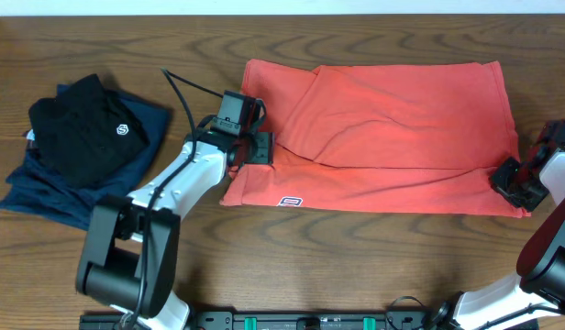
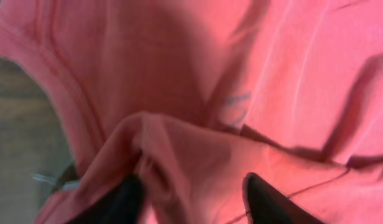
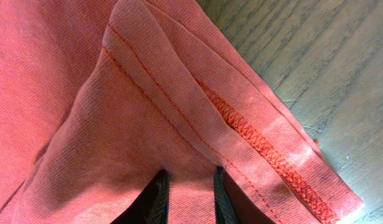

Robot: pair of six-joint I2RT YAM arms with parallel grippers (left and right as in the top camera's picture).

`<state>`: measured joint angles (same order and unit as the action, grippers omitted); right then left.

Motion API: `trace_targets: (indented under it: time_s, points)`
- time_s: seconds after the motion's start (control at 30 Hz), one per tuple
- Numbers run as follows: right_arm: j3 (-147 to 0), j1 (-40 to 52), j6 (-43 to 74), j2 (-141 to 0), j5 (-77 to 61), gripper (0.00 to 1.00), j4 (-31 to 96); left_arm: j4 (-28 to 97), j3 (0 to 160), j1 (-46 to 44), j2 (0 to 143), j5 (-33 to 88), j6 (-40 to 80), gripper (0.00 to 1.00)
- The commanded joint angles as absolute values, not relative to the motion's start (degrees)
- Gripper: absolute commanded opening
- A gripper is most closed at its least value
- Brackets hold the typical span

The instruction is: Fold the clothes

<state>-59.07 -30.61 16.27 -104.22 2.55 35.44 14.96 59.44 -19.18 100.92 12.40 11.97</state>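
The shirt (image 1: 393, 119) lies on the table (image 1: 292, 252) with one flap folded over and more folds due; the right gripper (image 3: 189, 180) is part open over its hem corner, while the left gripper (image 2: 191, 186) straddles bunched cloth, its grip too blurred to tell.

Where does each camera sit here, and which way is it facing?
Overhead: above the table, looking down at the T-shirt, dark garments and both arms.
Left wrist: on the left arm, facing shirt fabric bunched in the left gripper.
Right wrist: on the right arm, facing the shirt's stitched hem under the right gripper, table beside.
Shared: all three show the T-shirt.
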Motion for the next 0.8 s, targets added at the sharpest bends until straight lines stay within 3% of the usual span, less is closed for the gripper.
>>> trace_targets:
  time_s: [0.0,0.03,0.07,0.2,0.33,0.47,0.53,0.77]
  points:
    - [-56.9,-29.6,16.0,-106.4,1.0,0.23,35.1,12.7,59.9,-19.0,101.8,13.6,11.7,0.19]
    - [-56.9,-29.6,16.0,-106.4,1.0,0.23,35.1,11.7,59.9,-19.0,101.8,14.5,11.7,0.09]
    - [-56.9,-29.6,16.0,-106.4,1.0,0.23,35.1,10.0,59.9,-19.0,101.6,17.5,11.7,0.06]
    - [-56.9,-29.6,16.0,-106.4,1.0,0.23,35.1,-0.7,59.9,-19.0,100.0,31.9,11.0,0.06]
    - [-56.9,-29.6,16.0,-106.4,1.0,0.23,35.2,-5.2,59.9,-18.9,98.7,34.4,9.7,0.06]
    - [-56.9,-29.6,16.0,-106.4,1.0,0.23,35.2,1.3,59.9,-18.7,98.9,27.2,8.8,0.13]
    - [-56.9,-29.6,16.0,-106.4,1.0,0.23,35.1,5.7,59.9,-18.6,98.9,20.4,8.6,0.24]
    - [-56.9,-29.6,16.0,-106.4,1.0,0.23,35.2,16.3,59.9,-17.7,98.9,-1.4,11.9,0.33]
